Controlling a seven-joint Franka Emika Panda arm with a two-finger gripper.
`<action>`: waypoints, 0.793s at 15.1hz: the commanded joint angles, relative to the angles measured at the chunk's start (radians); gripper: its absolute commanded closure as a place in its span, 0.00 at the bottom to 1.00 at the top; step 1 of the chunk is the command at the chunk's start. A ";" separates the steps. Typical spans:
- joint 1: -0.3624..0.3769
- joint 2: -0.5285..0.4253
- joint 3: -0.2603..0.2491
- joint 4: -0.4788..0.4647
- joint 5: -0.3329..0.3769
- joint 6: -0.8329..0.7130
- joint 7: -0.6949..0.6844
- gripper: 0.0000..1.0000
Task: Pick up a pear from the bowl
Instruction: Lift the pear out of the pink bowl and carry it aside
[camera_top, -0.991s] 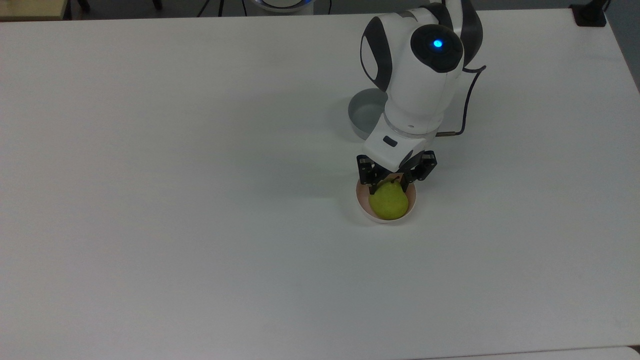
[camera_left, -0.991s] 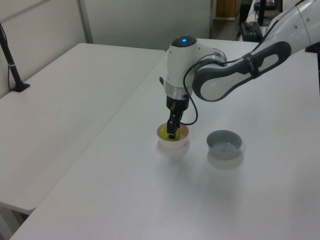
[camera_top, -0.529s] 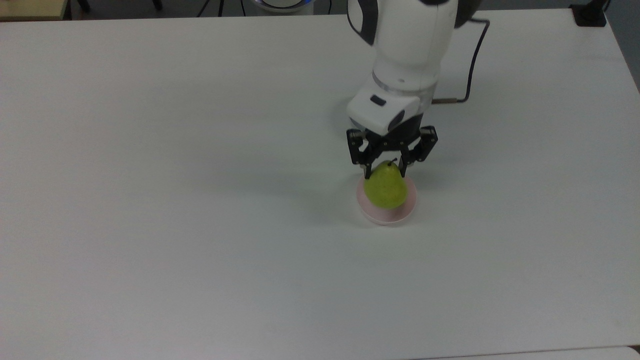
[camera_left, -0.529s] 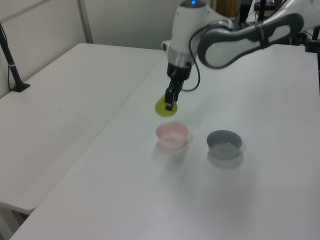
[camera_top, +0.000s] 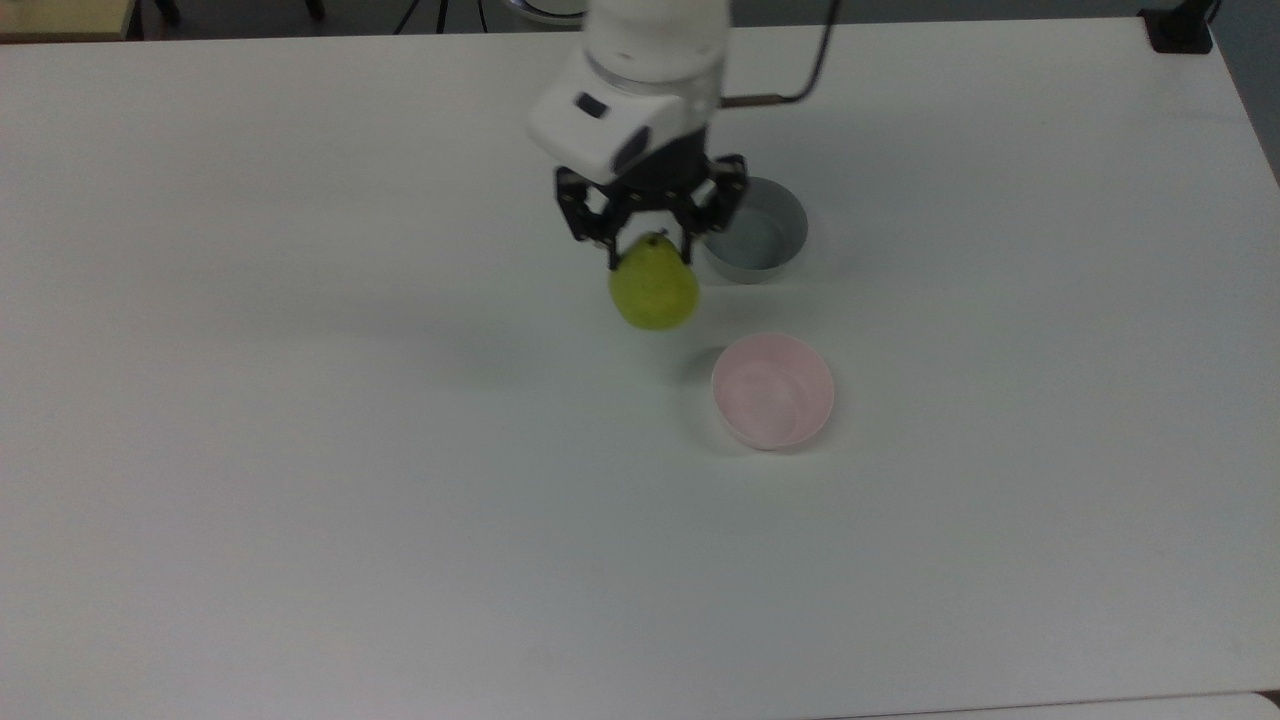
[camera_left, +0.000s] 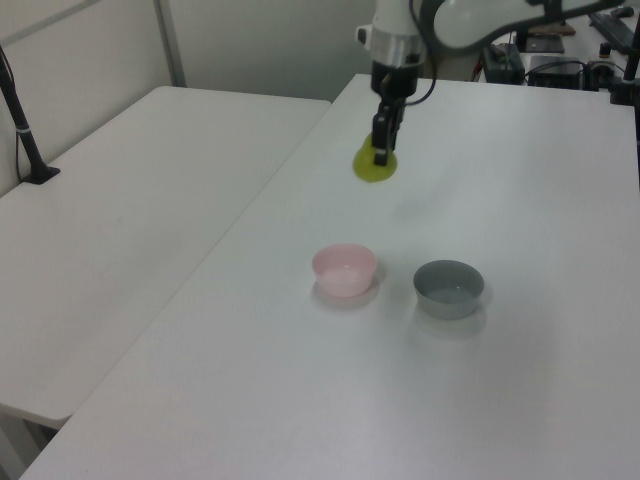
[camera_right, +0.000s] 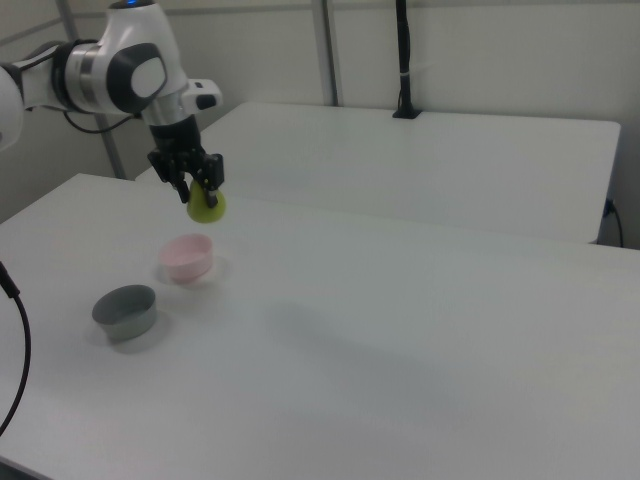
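A yellow-green pear (camera_top: 655, 290) (camera_left: 375, 167) (camera_right: 208, 207) hangs high above the table. My gripper (camera_top: 648, 252) (camera_left: 381, 155) (camera_right: 199, 190) is shut on its narrow top, fingers pointing down. The pale pink bowl (camera_top: 773, 390) (camera_left: 345, 269) (camera_right: 187, 257) stands on the table with nothing in it. In the top view the pear is up and to the left of this bowl, well clear of its rim.
A grey bowl (camera_top: 755, 243) (camera_left: 449, 288) (camera_right: 126, 311) of similar size stands close to the pink one, holding nothing. The white table (camera_top: 300, 450) spreads wide on all sides. A second white table (camera_left: 130, 190) (camera_right: 480, 150) adjoins it, with a black post (camera_right: 404, 60) on it.
The gripper has lifted the pear out of the pink bowl, raised it high and carried it to the top view's upper left. The grey bowl, earlier largely hidden under the arm in the top view, now shows mostly.
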 joint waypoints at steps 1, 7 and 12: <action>-0.150 -0.090 0.087 -0.099 -0.050 -0.069 -0.098 0.84; -0.211 -0.068 0.088 -0.166 -0.130 -0.029 -0.101 0.83; -0.202 0.025 0.087 -0.215 -0.172 0.074 -0.096 0.80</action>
